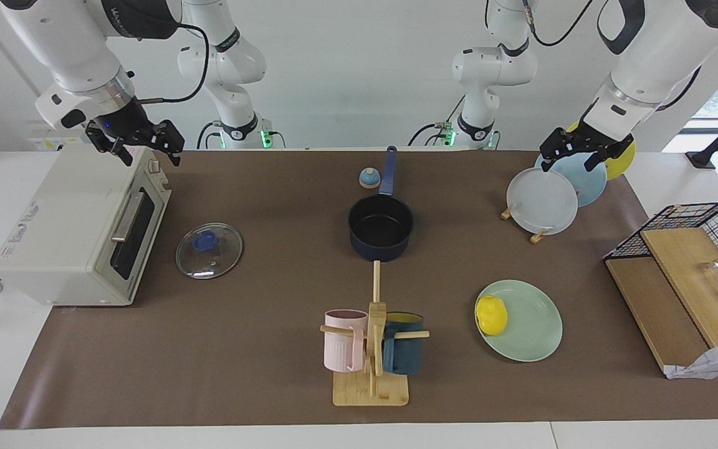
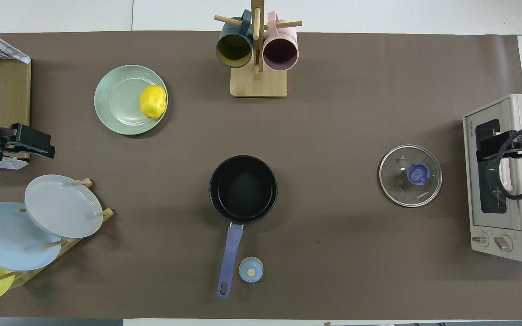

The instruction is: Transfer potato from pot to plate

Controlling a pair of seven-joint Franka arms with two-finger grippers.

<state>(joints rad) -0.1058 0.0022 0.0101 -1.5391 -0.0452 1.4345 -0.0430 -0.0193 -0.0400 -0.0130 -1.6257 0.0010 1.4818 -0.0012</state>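
The yellow potato [image 1: 492, 314] [image 2: 152, 101] lies on the mint-green plate [image 1: 533, 327] [image 2: 116, 102], at the edge of the plate that faces the mug stand. The navy pot [image 1: 381, 227] [image 2: 243, 189] stands mid-table with nothing inside, its blue handle pointing toward the robots. My left gripper [image 1: 569, 157] [image 2: 43, 145] hangs open and holds nothing, up in the air over the plate rack. My right gripper [image 1: 147, 149] [image 2: 485, 147] waits open with nothing in it above the toaster oven.
A rack [image 1: 543, 199] holds grey, light blue and yellow plates. A glass lid [image 1: 209, 251] lies near the toaster oven [image 1: 78, 224]. A mug stand [image 1: 371, 349] with two mugs, a small blue knob [image 1: 368, 178] and a wire basket with boards [image 1: 689, 262] also stand here.
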